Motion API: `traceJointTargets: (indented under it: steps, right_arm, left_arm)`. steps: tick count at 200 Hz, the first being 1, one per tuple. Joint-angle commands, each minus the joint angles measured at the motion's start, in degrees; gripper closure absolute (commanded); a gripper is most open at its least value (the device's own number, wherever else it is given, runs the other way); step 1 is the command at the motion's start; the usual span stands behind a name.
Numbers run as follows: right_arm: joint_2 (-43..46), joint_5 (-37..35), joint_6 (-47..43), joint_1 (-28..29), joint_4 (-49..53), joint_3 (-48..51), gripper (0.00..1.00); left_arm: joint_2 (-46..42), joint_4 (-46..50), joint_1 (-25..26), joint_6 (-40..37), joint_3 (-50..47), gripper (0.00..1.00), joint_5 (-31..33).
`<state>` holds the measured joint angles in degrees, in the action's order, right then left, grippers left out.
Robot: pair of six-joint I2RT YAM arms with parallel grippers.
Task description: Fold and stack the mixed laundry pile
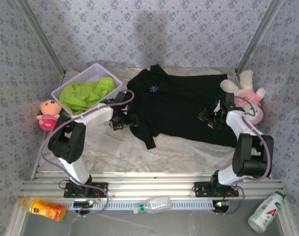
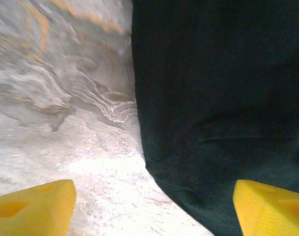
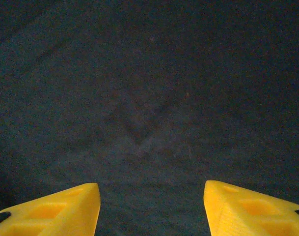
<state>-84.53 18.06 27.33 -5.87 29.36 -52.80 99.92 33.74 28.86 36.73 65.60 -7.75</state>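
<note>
1. the table (image 1: 121, 147), under a crinkled pale cover, carries the whole job in front of the 2 arms.
2. the black t-shirt (image 1: 183, 105) lies spread across the middle of the table, collar toward the far left, 1 sleeve trailing toward the near edge.
3. the lavender basket (image 1: 73, 78) sits at the far left corner, just beside the shirt.
4. the lime-green t-shirt (image 1: 85, 94) is bunched inside that basket, not yet folded.
5. the left gripper (image 2: 153, 187) hangs low over the black shirt's left edge, fingers wide apart, 1 over bare cover, 1 over cloth, holding nothing.
6. the right gripper (image 3: 151, 189) hovers over flat black fabric on the shirt's right side, jaws parted and empty.
7. the light-blue chest mark (image 1: 153, 89) shows face up near the collar.
8. the step in hand looks like taking hold for the first fold of the black shirt. to do it well, each gripper should pinch at an edge rather than mid-panel, at matching heights. they should lift together so the cloth stays taut, and carry the loose sleeve inward before creasing. the right gripper seems to sit over open fabric, so it likely needs an edge first.
</note>
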Motion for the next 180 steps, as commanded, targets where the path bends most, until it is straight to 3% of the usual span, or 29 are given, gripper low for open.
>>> traceJointTargets:
  steps: [1,19,49,77,111,168,175,180]
  right_arm:
    - [1.81,0.75,-0.75,-0.25,0.39,1.69,0.43]
    - [0.92,-0.39,-0.01,-0.39,-0.91,2.13,0.44]
    - [-1.4,-3.91,2.76,-1.25,-3.6,2.54,0.48]
    - [-4.83,-8.35,5.01,-1.97,-4.8,2.73,0.51]
    - [-9.84,-10.15,6.76,-3.5,-6.04,1.46,0.53]
    - [-14.65,-11.13,7.55,-4.69,-4.66,-1.9,0.56]
    - [-14.7,-10.99,7.13,-4.7,-4.95,-2.24,0.56]
    - [-14.64,-10.94,6.62,-4.76,-5.34,-2.47,0.56]
  left_arm:
    - [-0.67,-11.36,0.95,6.46,-2.5,0.28,-0.19]
    - [1.15,-14.44,1.19,7.68,-3.33,0.48,1.35]
    - [4.98,-13.95,1.26,6.42,-1.22,0.66,3.53]
    - [6.26,-8.72,1.1,3.17,1.9,1.0,5.32]
    - [2.04,-0.36,-1.63,-3.75,2.65,1.0,9.46]
    - [-3.51,8.0,-11.11,-14.31,2.6,1.0,10.36]
    - [-2.49,8.72,-11.45,-14.82,3.37,0.94,10.3]
    - [-1.65,9.26,-11.5,-14.9,4.06,0.84,10.23]
